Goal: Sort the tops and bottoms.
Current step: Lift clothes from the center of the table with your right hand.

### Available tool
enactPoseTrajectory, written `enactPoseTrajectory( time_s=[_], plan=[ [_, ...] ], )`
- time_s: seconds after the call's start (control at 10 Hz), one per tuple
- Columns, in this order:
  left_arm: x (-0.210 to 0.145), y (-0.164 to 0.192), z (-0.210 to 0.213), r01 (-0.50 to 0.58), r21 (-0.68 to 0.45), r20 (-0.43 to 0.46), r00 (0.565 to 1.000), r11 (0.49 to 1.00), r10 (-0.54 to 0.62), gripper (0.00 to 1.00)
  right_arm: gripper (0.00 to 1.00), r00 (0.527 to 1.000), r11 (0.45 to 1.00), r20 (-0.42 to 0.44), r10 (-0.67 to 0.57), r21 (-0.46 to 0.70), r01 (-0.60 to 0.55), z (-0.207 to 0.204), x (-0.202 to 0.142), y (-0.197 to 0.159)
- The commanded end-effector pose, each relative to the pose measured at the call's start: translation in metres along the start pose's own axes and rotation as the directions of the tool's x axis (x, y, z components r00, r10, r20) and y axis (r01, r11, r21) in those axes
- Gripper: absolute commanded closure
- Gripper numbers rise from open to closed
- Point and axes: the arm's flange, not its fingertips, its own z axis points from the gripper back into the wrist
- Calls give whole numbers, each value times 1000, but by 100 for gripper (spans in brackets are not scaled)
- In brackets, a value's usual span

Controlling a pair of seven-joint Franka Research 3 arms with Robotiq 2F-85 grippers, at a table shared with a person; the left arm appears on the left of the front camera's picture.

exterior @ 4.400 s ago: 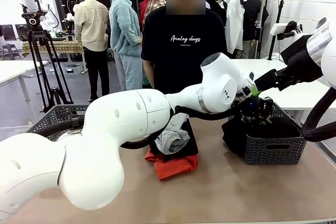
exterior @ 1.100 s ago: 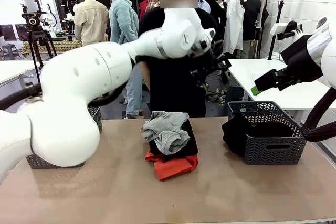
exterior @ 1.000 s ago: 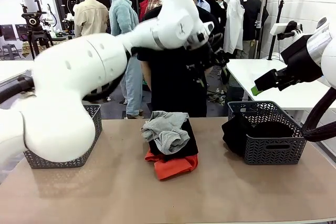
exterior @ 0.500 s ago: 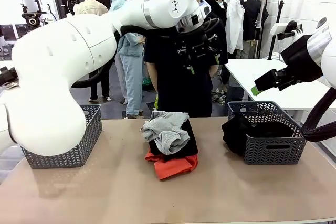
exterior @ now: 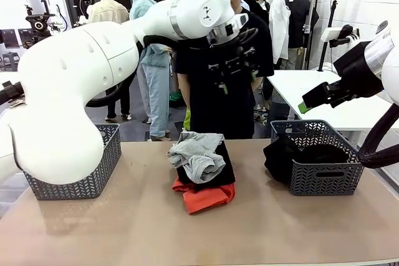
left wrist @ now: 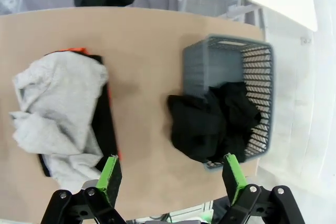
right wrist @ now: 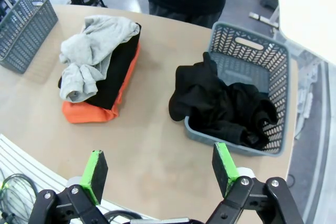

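A pile lies at mid-table: a crumpled light grey top [exterior: 198, 154] on a folded black garment [exterior: 221, 167], over an orange-red top [exterior: 203, 196]. The same grey top [left wrist: 56, 113] and orange-red top [right wrist: 88, 113] show from the wrists. Another black garment [exterior: 282, 157] hangs over the left wall of the right basket [exterior: 327, 180]; the black garment [right wrist: 226, 106] lies partly inside. My left gripper [exterior: 229, 74] hangs open and empty high above the pile, in front of the person. My right gripper [exterior: 305, 104] stays open and empty above the right basket.
An empty grey basket [exterior: 78, 182] stands at the table's left end. The person in a black T-shirt [exterior: 206, 98] stands at the far edge behind the pile. My big left arm [exterior: 93, 79] arches over the table's left half. Bare tabletop [exterior: 262, 228] runs along the near edge.
My left gripper has swung up from the right basket and leftward, and now sits above the pile. The black garment stays draped in the basket. The right arm has not moved.
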Motion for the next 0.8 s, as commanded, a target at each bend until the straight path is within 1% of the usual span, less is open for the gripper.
enactPoseTrajectory(
  time_s=[0.0, 0.1, 0.2, 0.3, 0.4, 0.5, 0.6, 0.7],
  plan=[
    [-44, 96, -7, -61, 98, -89, 994, 993, 70, 0, 0, 1000, 1000, 8, 13, 4, -13, -3, 2, 0],
    [-55, 124, 1, -43, 122, -80, 995, 992, 53, 0, 0, 1000, 1000, 8, 13, 4, -13, -3, 2, 0],
    [-61, 153, 15, -11, 146, -36, 999, 989, 17, 0, 0, 1000, 1000, 8, 13, 4, -13, -3, 2, 0],
    [-74, 185, 37, -69, 150, 5, 998, 986, 69, 0, 0, 1000, 1000, 8, 13, 4, -13, -3, 2, 0],
    [-85, 211, 59, -22, 125, 0, 1000, 992, 22, 0, 0, 1000, 1000, 8, 13, 4, -13, -3, 2, 0],
    [-99, 235, 90, 1, 89, -2, 1000, 996, -1, 0, 0, 1000, 1000, 8, 13, 4, -13, -3, 2, 0],
    [-116, 254, 116, 21, 99, 5, 1000, 995, -22, 0, 0, 1000, 1000, 8, 13, 4, -13, -3, 2, 0],
    [-128, 267, 130, 39, 114, 12, 999, 993, -41, 0, 0, 1000, 1000, 8, 13, 4, -13, -3, 2, 0]
  ],
)
